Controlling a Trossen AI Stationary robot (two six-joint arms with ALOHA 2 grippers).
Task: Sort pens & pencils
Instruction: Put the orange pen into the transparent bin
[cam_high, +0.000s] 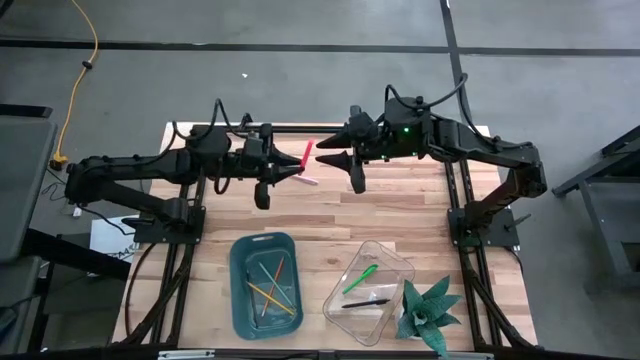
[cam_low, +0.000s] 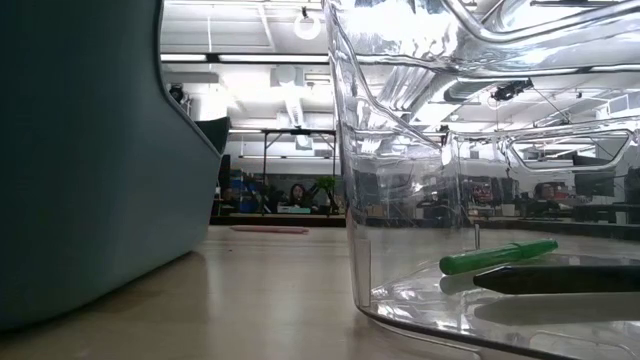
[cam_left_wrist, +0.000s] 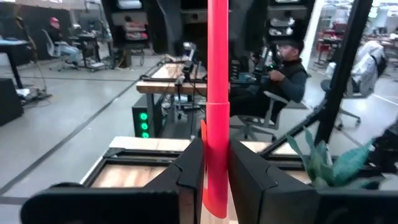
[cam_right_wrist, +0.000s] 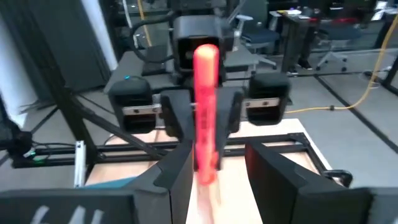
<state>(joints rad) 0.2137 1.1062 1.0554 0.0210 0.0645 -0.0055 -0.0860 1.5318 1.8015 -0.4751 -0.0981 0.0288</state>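
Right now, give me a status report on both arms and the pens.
Left tool shut on red-orange pen, held up at table's far side. Right tool open, facing it. Green pen and black pen in clear plastic tray. Nothing blocking.

From up here I see grey concrete floor with dark seams around the wooden table, and a yellow cable trailing off left. Looking level, ceiling lights glare over an open workshop; a seated person works at another bench.
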